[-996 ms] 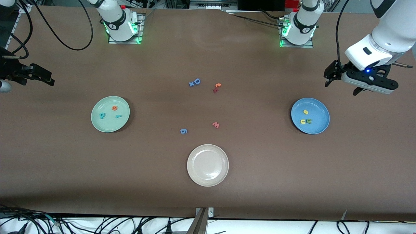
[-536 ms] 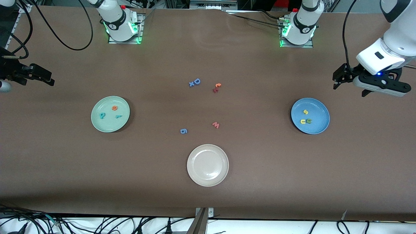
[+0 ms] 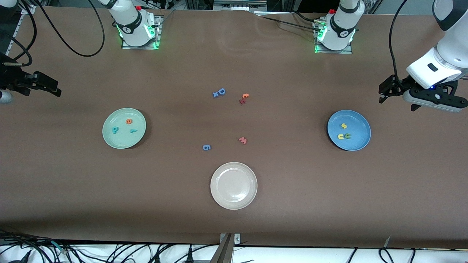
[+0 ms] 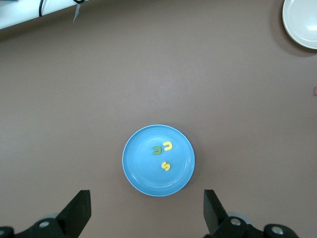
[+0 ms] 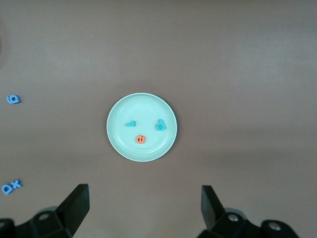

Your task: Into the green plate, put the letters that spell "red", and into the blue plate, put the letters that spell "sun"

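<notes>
The green plate (image 3: 109, 137) holds an orange e (image 3: 128, 121), a teal d (image 3: 115, 129) and a small teal r (image 3: 134, 130). The blue plate (image 3: 360, 135) holds a yellow s (image 3: 343, 126), a yellow u (image 3: 340, 136) and a green n (image 3: 347, 136). My left gripper (image 3: 384, 91) hangs open and empty over bare table beside the blue plate (image 4: 143, 173), toward the left arm's end. My right gripper (image 3: 55, 87) is open and empty, high over the table's edge at the right arm's end, with the green plate (image 5: 148, 106) in its view.
A beige-white plate (image 3: 234, 175) sits nearest the front camera. Loose on the table's middle lie a blue D with x (image 3: 219, 92), a red and orange pair (image 3: 244, 98), a red-pink w (image 3: 242, 140) and a blue 6 (image 3: 206, 147).
The left arm has drawn away from the blue plate toward its own end of the table, its gripper still open. The right arm has not moved.
</notes>
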`<control>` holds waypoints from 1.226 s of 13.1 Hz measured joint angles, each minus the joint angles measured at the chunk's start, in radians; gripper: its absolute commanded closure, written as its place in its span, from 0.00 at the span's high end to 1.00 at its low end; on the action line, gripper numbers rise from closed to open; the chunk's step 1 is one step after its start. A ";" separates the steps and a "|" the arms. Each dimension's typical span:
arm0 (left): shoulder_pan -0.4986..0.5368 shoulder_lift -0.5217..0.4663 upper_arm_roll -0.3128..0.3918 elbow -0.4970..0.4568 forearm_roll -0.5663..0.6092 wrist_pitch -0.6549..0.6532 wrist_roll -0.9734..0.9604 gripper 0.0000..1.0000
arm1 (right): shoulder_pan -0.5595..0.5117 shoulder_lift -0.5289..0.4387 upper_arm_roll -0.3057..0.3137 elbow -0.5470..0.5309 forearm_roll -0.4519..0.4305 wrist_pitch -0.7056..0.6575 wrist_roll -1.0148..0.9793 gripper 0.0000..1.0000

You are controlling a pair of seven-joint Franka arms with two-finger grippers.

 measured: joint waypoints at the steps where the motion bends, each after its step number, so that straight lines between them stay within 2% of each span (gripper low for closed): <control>1: 0.000 0.000 0.001 0.001 0.000 0.000 0.000 1.00 | 0.000 0.000 0.000 0.000 0.000 0.000 0.000 1.00; 9: 0.016 0.001 -0.011 0.001 0.000 -0.001 0.000 1.00 | 0.000 0.000 0.000 0.000 0.000 0.000 0.000 1.00; 11: 0.047 0.000 -0.047 0.001 0.000 -0.001 0.000 1.00 | 0.000 0.000 0.000 0.000 0.000 0.000 0.000 1.00; 14: 0.134 -0.009 -0.150 0.000 0.000 -0.001 -0.002 1.00 | 0.000 0.000 0.000 0.000 0.000 0.000 0.000 1.00; 16: 0.145 -0.011 -0.158 0.000 0.000 -0.001 -0.002 1.00 | 0.000 0.000 0.000 0.000 0.000 0.000 0.000 1.00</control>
